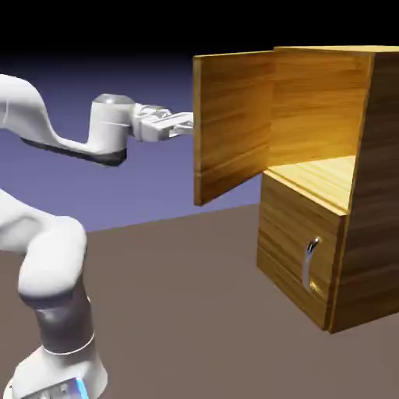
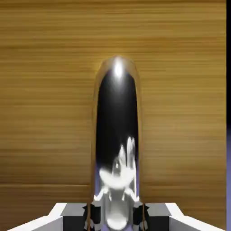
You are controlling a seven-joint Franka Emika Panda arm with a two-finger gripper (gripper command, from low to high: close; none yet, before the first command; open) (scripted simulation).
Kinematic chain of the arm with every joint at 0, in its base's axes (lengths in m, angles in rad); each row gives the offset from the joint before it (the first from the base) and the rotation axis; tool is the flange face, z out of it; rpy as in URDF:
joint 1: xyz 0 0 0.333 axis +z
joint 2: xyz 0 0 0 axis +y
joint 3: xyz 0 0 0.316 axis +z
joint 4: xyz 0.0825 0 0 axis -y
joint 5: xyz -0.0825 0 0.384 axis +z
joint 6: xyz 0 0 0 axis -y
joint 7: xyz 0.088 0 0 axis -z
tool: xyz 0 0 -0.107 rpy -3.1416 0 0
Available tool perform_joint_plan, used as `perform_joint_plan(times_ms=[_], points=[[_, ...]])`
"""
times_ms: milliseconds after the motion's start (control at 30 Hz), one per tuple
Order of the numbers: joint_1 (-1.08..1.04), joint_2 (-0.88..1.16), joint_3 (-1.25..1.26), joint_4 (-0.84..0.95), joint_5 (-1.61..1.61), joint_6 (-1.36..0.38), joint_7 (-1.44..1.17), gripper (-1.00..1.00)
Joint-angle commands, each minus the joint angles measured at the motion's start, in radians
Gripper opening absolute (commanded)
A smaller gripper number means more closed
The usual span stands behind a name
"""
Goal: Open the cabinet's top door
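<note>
One top door (image 1: 234,125) of a golden-brown cabinet (image 1: 379,187), swung wide open toward the exterior view's left, with upper compartment (image 1: 319,109) exposed. On the door's face in the hand view, a long curved silver handle (image 2: 117,113), gripped by closed jaws, with fingertips (image 2: 158,221) on either side. Below the compartment, a shut lower door (image 1: 296,241) with a smaller curved handle (image 1: 308,269). Farther out, at the exterior view's left, a white arm (image 1: 109,128) above a brown floor (image 1: 171,296), against a blue-violet backdrop (image 1: 167,195).
</note>
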Motion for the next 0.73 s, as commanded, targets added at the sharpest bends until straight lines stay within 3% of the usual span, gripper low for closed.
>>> perform_joint_plan(times_ms=[0,300,700], points=[[-0.026,0.01,0.036,0.031,0.02,-0.042,-0.002,-1.0],[-0.326,0.036,0.353,0.323,0.166,-0.341,-0.033,-1.0],[-0.715,-0.105,0.609,0.711,0.314,-0.613,-0.145,-1.0]])
